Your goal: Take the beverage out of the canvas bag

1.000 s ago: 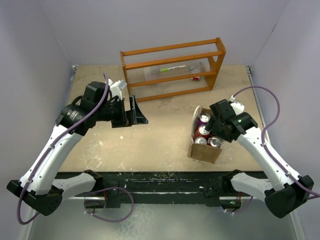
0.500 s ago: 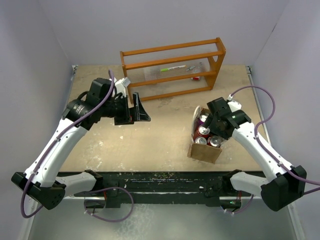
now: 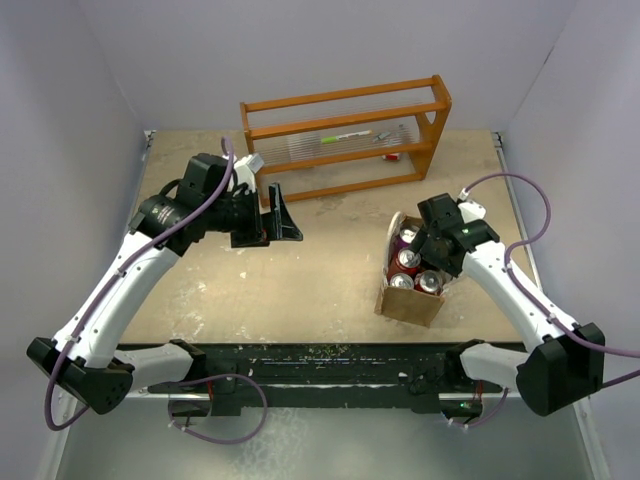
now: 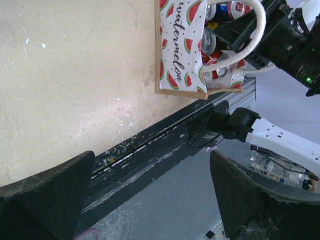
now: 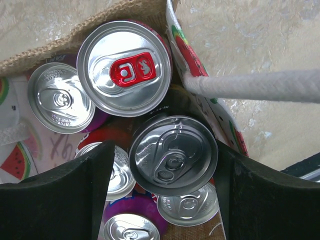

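**tinkerbot:** ok so where's the drink right now?

**yam_fan:** It's in the canvas bag [image 3: 408,304]. The bag sits on the right side of the table [image 3: 300,285], close to the near edge, mouth up and packed with cans [image 3: 405,260]. In the right wrist view, the one in the middle is a dark can [image 5: 173,155] with a plain silver lid. It's just beside a red-tab can [image 5: 125,75].

**tinkerbot:** has the right arm grabbed it?

**yam_fan:** Nope. The right gripper [image 5: 165,150] sits at the bag's mouth with its jaws spread wide, one finger [image 5: 55,200] on each side of that dark can. There's a sliver of gap on one side, and on the other I can't tell if the pad touches. A white handle [image 5: 255,85] runs across just beside it.

**tinkerbot:** and the left one?

**yam_fan:** The left gripper [image 3: 285,220] hangs over the left-middle of the table, well apart from the bag. The orange rack [image 3: 345,135] is on its far side. Its jaws are wide apart with nothing between them. Its camera looks across at the bag's watermelon print [image 4: 180,45].
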Robot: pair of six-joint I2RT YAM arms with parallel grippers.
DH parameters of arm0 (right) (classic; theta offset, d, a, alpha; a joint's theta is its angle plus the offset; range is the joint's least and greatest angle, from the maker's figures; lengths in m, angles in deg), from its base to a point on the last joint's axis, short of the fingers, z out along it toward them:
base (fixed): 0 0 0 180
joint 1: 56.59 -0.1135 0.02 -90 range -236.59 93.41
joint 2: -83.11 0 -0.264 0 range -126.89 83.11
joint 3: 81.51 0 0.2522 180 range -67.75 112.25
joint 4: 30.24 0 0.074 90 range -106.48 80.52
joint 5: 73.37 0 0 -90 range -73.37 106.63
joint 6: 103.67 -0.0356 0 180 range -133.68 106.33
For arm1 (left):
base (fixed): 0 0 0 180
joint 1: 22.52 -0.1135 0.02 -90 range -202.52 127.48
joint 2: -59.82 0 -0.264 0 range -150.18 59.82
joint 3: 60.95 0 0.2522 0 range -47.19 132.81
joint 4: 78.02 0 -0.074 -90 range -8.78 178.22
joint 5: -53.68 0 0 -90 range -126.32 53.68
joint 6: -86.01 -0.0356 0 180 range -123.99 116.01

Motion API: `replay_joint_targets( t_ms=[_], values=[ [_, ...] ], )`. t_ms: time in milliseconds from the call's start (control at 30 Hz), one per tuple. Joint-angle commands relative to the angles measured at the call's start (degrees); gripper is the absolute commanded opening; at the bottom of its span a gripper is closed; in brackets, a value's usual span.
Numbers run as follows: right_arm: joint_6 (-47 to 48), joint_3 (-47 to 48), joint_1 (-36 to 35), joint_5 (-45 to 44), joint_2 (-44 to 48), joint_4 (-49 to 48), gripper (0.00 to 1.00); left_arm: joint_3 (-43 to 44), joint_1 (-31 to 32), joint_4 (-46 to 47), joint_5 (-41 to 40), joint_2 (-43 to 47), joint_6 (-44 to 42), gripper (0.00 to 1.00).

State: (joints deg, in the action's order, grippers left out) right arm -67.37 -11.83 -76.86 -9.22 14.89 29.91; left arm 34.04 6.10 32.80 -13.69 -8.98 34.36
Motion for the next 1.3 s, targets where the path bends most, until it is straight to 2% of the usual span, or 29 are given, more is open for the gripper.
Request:
replay_joint_targets(
  t_ms=[0, 367, 533, 633, 867, 1267],
  values=[
    [2.08, -0.51, 0.94, -2.8, -0.8, -2.43, 0.77, 2.6, -0.23, 2.25, -0.22, 0.5, -0.73, 0.99],
    [5.86, -2.39, 2.16, -2.24, -0.77, -5.79, 0.77, 2.66, -0.23, 1.54, -0.7, 1.86, 0.28, 0.99],
    [7.01, -1.94, 2.17, -2.45, 0.56, -5.47, 0.73, 2.47, -0.23, 1.03, -0.59, 3.02, 0.96, 0.99],
    [7.85, -1.67, 2.17, -2.32, 2.65, -5.24, 0.67, 2.23, -0.23, 0.77, -0.51, 3.89, 1.55, 0.99],
    [10.1, -2.52, 2.17, -0.34, 6.98, -6.38, 0.4, 1.63, -0.23, -0.23, -0.4, 6.43, 2.84, 0.99],
    [20.7, -0.84, 2.17, 4.95, 11.25, -10.43, 0.19, 1.62, -0.23, -3.31, -0.81, 10.27, 4.4, 0.99]
  ],
)
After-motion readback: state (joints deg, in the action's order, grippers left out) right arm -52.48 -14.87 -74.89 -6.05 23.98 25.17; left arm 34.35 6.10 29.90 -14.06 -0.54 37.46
